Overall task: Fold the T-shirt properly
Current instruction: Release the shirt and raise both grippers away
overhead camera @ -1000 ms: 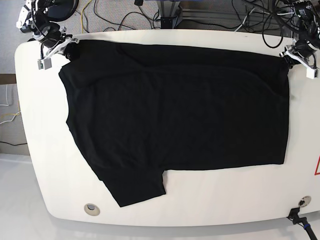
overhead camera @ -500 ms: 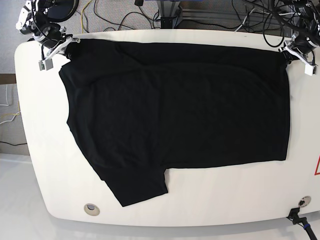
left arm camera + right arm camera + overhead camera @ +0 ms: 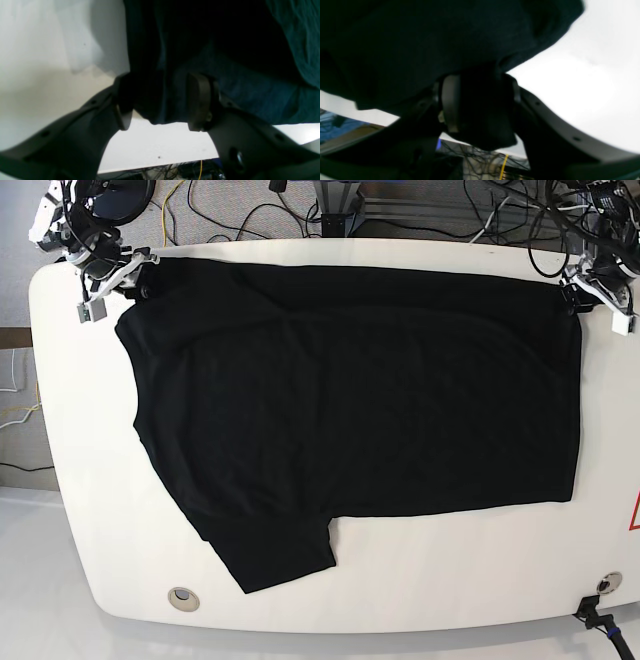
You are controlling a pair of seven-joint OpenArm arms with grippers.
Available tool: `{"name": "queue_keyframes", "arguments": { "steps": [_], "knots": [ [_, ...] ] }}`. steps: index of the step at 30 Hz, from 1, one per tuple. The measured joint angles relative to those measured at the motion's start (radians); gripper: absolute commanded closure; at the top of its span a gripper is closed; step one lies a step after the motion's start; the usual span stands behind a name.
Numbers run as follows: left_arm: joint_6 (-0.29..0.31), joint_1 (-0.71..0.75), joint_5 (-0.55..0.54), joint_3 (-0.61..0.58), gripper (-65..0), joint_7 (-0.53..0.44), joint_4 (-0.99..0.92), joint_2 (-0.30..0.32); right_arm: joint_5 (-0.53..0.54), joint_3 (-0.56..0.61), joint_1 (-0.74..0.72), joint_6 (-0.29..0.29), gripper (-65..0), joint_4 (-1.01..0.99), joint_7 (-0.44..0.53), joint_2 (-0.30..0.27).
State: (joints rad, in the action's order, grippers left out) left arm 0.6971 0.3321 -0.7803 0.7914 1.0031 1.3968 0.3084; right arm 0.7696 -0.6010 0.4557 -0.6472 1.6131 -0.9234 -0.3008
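Note:
The black T-shirt (image 3: 350, 400) lies spread over the white table (image 3: 460, 570), one sleeve (image 3: 275, 555) pointing to the near left. My left gripper (image 3: 575, 292) has opened around the shirt's far right corner; in the left wrist view (image 3: 160, 102) its fingers (image 3: 198, 100) stand open around the dark cloth (image 3: 225, 50) at the table's far edge. My right gripper (image 3: 140, 277) has opened around the far left corner; in the right wrist view (image 3: 477, 100) a wad of cloth (image 3: 480, 115) sits between its fingers (image 3: 450, 100). The neck tag is hidden.
Cables (image 3: 250, 215) and a stand (image 3: 335, 205) lie beyond the table's far edge. A round grommet (image 3: 184, 598) sits at the near left and another (image 3: 607, 584) at the near right. A red mark (image 3: 634, 512) is at the right edge.
Both grippers have opened partway around the shirt's far corners. The far hem lies straighter and the cloth is a little flatter.

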Motion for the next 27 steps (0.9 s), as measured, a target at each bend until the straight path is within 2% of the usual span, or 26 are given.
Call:
{"name": "queue_keyframes", "arguments": {
  "steps": [8,16,19,27],
  "knots": [
    [-0.001,-0.019,0.016,0.031,-31.0,0.006,-0.001,0.002,0.027,0.004,-0.001,0.002,-24.2,0.050,0.002,0.002],
    [-0.003,-0.050,0.016,0.170,-31.1,0.006,0.023,0.008,0.087,-0.011,0.000,-0.006,-28.9,0.133,-0.003,-0.004],
    [-0.003,-0.060,0.016,0.204,-31.1,0.006,0.031,0.013,0.071,-0.014,0.009,0.003,-29.2,0.175,-0.002,-0.004],
    [-0.003,-0.064,0.012,0.274,-30.9,0.007,0.071,0.013,0.068,-0.114,0.024,-0.004,-29.2,0.270,0.031,-0.003]
  ]
}}
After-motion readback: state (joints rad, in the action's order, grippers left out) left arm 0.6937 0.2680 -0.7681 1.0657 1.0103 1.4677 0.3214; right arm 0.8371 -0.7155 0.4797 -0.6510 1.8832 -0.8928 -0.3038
